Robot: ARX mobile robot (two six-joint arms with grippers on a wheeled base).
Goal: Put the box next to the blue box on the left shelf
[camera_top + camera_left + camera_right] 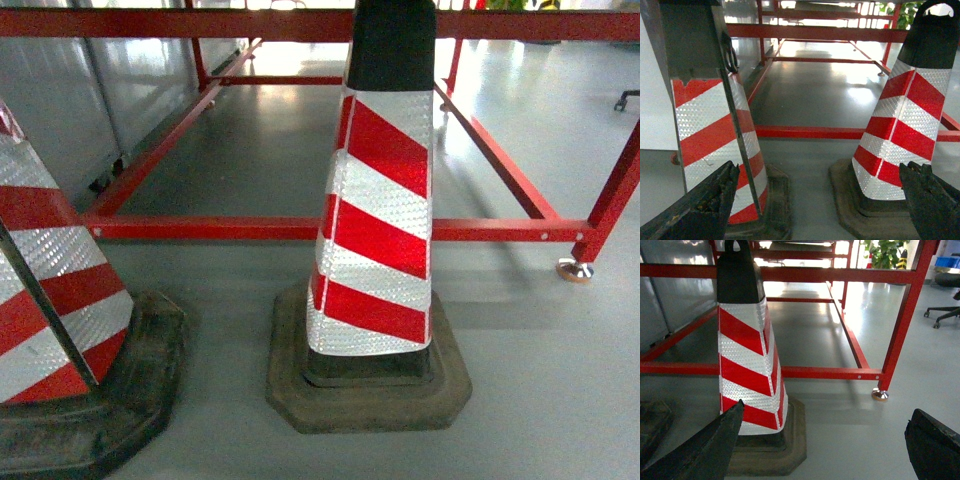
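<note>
The box, the blue box and the left shelf are out of view in all three views. My left gripper (819, 170) is open, its two black fingers wide apart with only grey floor between them; it hangs low between two red-and-white striped cones (715, 130) (905, 130). My right gripper (827, 412) is also open and holds nothing, with one striped cone (747, 350) just beyond its left finger (705, 450). Neither gripper shows in the head view.
A red tube frame (300, 228) runs low across the floor behind the cones, with a footed leg (575, 268) at right. One cone (375, 220) stands dead ahead, another (50, 300) at left. An office chair base (942, 315) and something blue (946, 261) sit far right.
</note>
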